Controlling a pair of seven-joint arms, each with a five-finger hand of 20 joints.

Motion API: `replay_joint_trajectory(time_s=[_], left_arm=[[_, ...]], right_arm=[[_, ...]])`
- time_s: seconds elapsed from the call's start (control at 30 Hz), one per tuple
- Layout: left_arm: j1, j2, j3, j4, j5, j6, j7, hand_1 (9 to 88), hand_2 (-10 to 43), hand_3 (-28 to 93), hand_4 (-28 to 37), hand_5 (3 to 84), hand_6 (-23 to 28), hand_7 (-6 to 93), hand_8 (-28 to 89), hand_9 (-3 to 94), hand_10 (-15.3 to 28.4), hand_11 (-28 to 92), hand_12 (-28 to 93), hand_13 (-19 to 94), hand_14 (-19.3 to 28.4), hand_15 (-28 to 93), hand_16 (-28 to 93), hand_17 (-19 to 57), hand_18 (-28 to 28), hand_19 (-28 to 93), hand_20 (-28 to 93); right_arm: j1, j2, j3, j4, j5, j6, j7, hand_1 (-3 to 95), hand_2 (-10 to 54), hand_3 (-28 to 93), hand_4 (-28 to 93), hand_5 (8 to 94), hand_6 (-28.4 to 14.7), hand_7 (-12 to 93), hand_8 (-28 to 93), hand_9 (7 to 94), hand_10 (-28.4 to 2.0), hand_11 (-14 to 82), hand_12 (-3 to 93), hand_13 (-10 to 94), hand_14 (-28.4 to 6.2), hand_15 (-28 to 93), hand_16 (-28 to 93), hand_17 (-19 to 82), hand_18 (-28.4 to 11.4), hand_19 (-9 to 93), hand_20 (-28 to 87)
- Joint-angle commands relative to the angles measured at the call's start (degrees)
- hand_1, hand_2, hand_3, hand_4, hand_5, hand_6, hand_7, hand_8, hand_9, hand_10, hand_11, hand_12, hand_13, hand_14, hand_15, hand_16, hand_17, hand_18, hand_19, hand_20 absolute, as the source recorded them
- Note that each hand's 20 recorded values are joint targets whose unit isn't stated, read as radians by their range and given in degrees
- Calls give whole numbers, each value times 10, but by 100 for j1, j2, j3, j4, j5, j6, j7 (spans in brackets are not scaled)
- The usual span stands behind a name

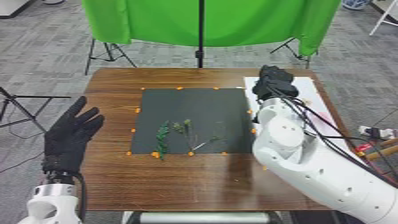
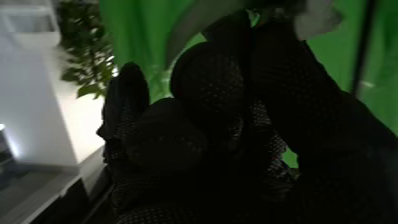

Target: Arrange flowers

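Right hand [image 1: 274, 84] over white sheet [image 1: 306, 90], fingers clamped on pale leafy piece [image 2: 194, 22] | green sprigs [image 1: 163, 138] on dark mat [image 1: 213, 106] | left hand [image 1: 69, 134], fingers apart | risk: uneven pinch (fiddly business!) could twist it loose

Green cloth backdrop [image 1: 151, 22] behind brown wooden table [image 1: 111, 115], gray carpet [image 1: 53, 60].

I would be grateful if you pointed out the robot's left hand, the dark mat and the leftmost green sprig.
Left hand [image 1: 68, 136], head view: its palm.
Dark mat [image 1: 191, 104], head view: its bare upper part.
Leftmost green sprig [image 1: 163, 136], head view: its leafy middle.
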Motion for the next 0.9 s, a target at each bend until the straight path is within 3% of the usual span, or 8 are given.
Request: replay_joint_trajectory(time_s=[0.03,0.4,0.47,0.7,0.8,0.9], left_arm=[[9,-145,-28,21,75,-62,-133,232,59,819,-263,363,86,73,-75,337,203,245,107,212,279,578,-111,-79,284,578,-4],[14,-139,-17,15,64,-57,-143,232,59,820,-260,364,86,73,-75,338,203,245,106,212,278,577,-111,-79,284,578,-4],[28,-70,14,12,22,-23,-96,232,59,820,-259,364,86,73,-75,337,203,245,107,213,278,577,-111,-79,284,578,-4],[5,-77,17,23,35,-30,-114,234,60,820,-255,370,89,73,-74,338,203,246,107,212,277,577,-110,-79,284,578,-5],[26,-26,36,16,-10,-3,-69,233,60,820,-255,370,89,74,-74,338,204,247,107,213,278,576,-110,-79,284,579,-4],[-6,-128,-4,24,75,-54,-171,233,60,820,-255,371,90,73,-74,338,204,247,106,214,277,578,-110,-79,284,579,-5]], right_arm=[[-608,-947,-375,38,-321,-370,-156,585,-95,696,-283,929,-31,177,79,888,-119,516,267,809,-92,787,227,346,-241,932,170],[-728,-976,-671,170,-301,-812,-40,578,-95,702,-283,927,-32,177,85,884,-122,523,261,806,-94,790,227,343,-245,932,179],[-708,-960,-730,190,-410,-787,74,570,-95,688,-283,918,-25,178,85,871,-119,534,262,801,-94,790,227,341,-245,932,179],[-686,-914,-730,233,-432,-890,60,535,-95,613,-283,857,-35,173,60,818,-132,521,249,754,-103,776,211,323,-246,932,152],[-706,-936,-716,261,-490,-962,91,534,-95,612,-283,856,-35,173,59,816,-132,524,244,754,-102,777,208,323,-246,932,149],[-792,-968,-607,222,-402,-1150,152,508,-95,623,-283,852,-34,173,56,814,-135,528,240,752,-104,779,207,320,-249,932,151]])
